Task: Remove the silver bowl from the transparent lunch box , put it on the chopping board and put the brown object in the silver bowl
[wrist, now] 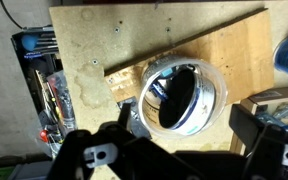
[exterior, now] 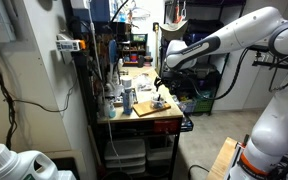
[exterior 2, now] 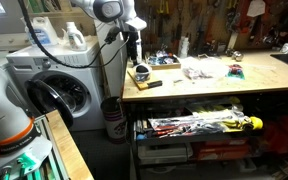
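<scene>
We see the silver bowl (wrist: 184,98) resting on the chopping board (wrist: 234,45), at the end of the worktop (exterior 2: 214,88) near its front edge. The gripper (wrist: 181,135) hangs just above it, jaws spread wide.

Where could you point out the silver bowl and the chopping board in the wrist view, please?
silver bowl (wrist: 185,96), wrist view, on its shiny inner wall.
chopping board (wrist: 234,48), wrist view, on its bare wooden top.
</scene>
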You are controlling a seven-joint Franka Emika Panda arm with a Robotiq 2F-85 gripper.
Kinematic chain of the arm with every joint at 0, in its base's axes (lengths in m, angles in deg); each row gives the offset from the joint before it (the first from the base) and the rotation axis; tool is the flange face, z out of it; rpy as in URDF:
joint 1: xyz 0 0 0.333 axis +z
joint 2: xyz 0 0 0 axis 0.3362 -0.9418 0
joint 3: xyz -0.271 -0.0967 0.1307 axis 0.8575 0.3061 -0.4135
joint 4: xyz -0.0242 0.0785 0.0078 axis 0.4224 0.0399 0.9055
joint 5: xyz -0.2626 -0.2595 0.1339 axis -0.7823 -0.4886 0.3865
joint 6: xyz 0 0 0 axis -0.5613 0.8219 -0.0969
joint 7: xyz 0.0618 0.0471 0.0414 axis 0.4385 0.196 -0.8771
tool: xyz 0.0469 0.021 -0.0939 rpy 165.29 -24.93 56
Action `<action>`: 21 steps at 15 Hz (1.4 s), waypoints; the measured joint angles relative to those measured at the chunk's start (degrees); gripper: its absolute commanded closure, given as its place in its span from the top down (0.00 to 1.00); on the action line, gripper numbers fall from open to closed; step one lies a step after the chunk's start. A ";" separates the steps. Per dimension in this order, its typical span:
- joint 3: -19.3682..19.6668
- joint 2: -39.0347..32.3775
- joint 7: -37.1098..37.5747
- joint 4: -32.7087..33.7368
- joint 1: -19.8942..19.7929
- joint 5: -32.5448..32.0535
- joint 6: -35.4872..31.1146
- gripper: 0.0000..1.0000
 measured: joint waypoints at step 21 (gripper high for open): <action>2.38 -9.31 6.80 2.97 1.98 4.18 -8.89 0.40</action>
